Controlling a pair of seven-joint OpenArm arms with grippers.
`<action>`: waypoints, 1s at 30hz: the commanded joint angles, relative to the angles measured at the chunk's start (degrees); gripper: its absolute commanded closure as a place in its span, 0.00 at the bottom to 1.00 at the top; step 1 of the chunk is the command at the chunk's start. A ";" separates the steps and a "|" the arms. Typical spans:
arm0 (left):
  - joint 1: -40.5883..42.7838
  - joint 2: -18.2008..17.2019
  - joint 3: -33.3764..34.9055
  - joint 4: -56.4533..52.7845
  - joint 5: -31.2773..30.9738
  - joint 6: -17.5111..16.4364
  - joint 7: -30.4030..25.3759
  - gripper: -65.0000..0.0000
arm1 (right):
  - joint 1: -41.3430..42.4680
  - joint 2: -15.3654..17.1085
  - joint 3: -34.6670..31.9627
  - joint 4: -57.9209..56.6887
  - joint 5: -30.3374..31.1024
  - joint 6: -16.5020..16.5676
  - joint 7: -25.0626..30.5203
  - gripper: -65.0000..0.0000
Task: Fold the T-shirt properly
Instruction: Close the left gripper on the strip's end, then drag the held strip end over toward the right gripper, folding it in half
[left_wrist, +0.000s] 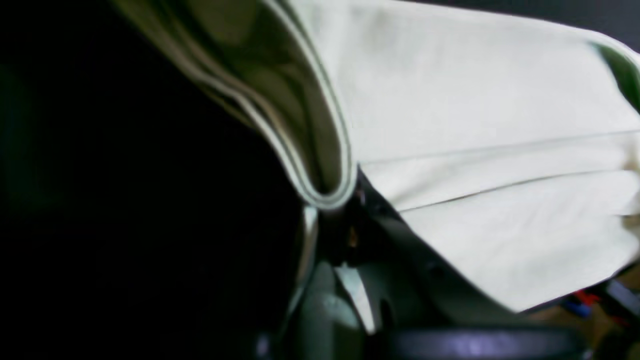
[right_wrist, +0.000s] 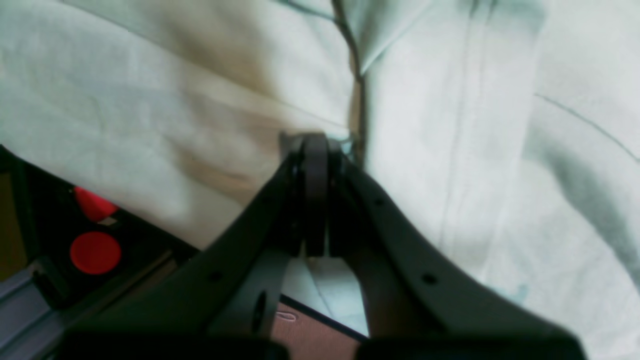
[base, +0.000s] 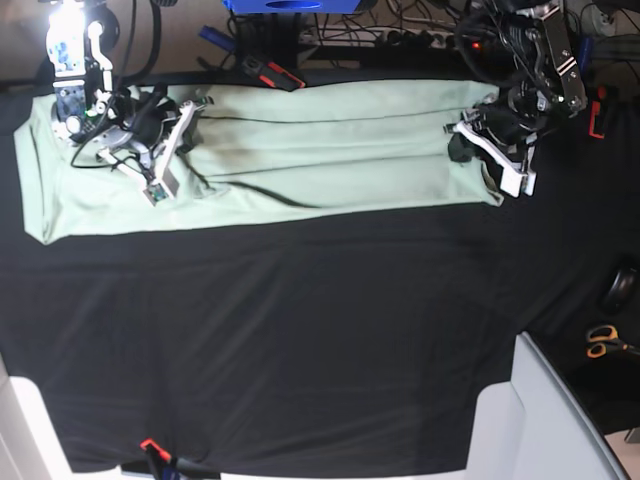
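Note:
The pale mint-green T-shirt (base: 300, 150) lies in a long folded band across the far side of the black table (base: 300, 340). My right gripper (base: 185, 118) is at its left part. In the right wrist view the gripper (right_wrist: 315, 145) is shut on a fold of the shirt (right_wrist: 450, 125). My left gripper (base: 460, 143) is at the shirt's right end. In the left wrist view the gripper (left_wrist: 340, 207) is shut on a layered hem of the shirt (left_wrist: 475, 150), which it holds lifted off the dark table. No collar or label shows.
Scissors (base: 605, 342) and a dark mouse (base: 620, 288) lie at the right edge. A blue box (base: 290, 5), cables and a red-black clamp (base: 268, 72) sit behind the shirt. A red button (right_wrist: 95, 252) is beside the table edge. A white panel (base: 560, 420) stands at the front right.

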 joint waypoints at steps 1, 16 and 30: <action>0.02 -0.68 1.68 3.12 -1.59 1.08 -1.50 1.00 | 1.00 0.27 0.14 1.07 0.52 0.25 0.86 1.00; 0.02 -6.04 32.01 9.80 -1.59 28.86 -0.45 1.00 | 1.17 0.27 0.40 1.25 0.52 0.25 0.86 1.00; -6.39 -5.60 42.21 17.80 -1.59 34.23 13.36 1.00 | 1.00 0.27 0.40 2.22 0.52 0.25 0.86 1.00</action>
